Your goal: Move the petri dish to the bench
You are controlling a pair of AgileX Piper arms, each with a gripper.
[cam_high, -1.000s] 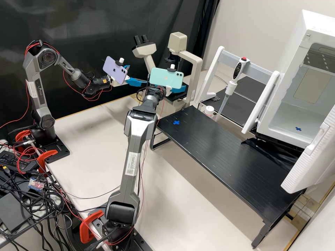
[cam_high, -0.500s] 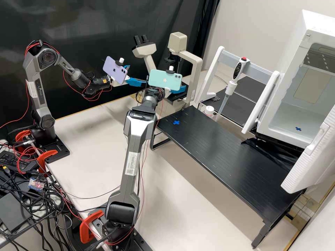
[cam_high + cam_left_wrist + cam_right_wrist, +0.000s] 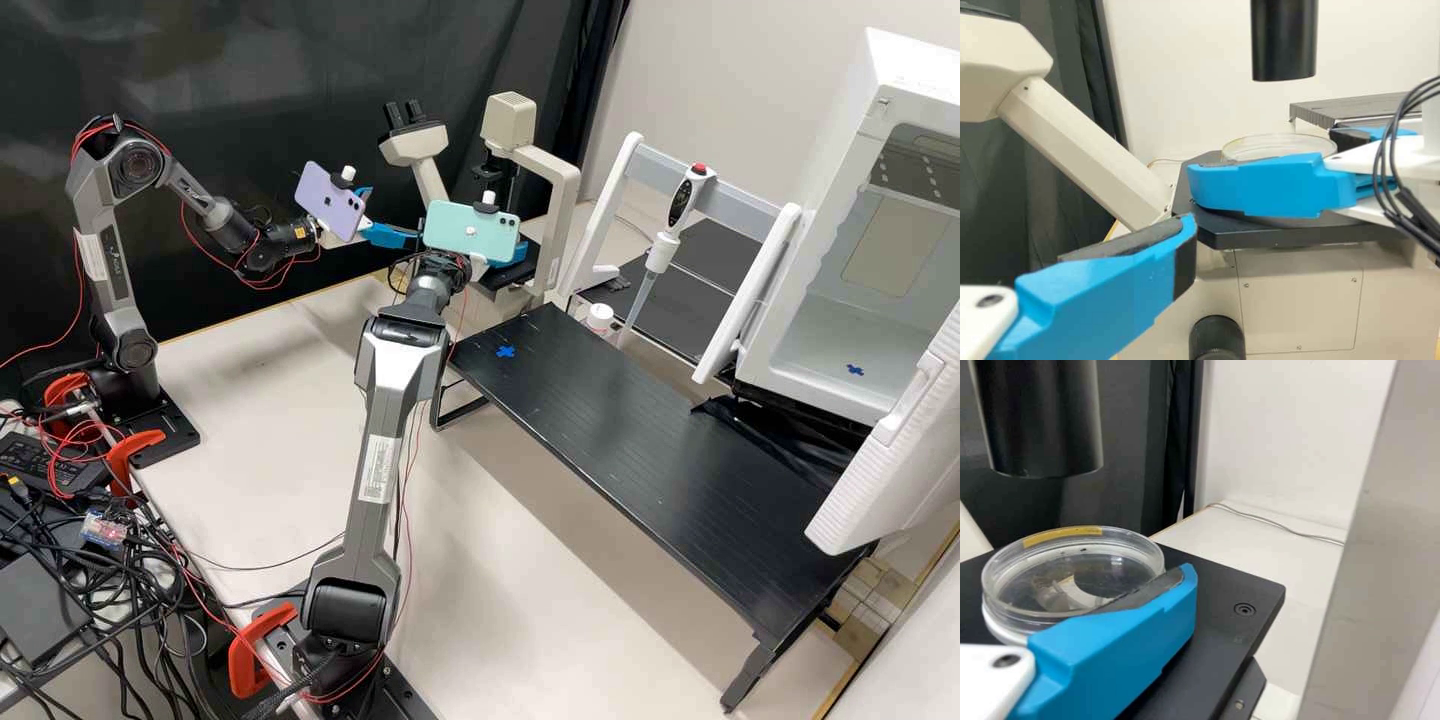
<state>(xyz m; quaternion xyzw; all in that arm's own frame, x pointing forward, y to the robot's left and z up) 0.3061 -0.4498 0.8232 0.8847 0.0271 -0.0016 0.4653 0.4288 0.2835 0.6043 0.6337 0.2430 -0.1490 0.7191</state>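
White label (image 3: 380, 470) on an arm (image 3: 400, 375); its print — too small to read

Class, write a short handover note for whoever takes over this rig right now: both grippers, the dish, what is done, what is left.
Left gripper: open, empty, by the microscope.
Right gripper: at the dish; grip cannot be told.
Dish: at the microscope's stage.
Done: right gripper is at the dish.
Left: likely secure the dish, lift it, set it on the bench, release.
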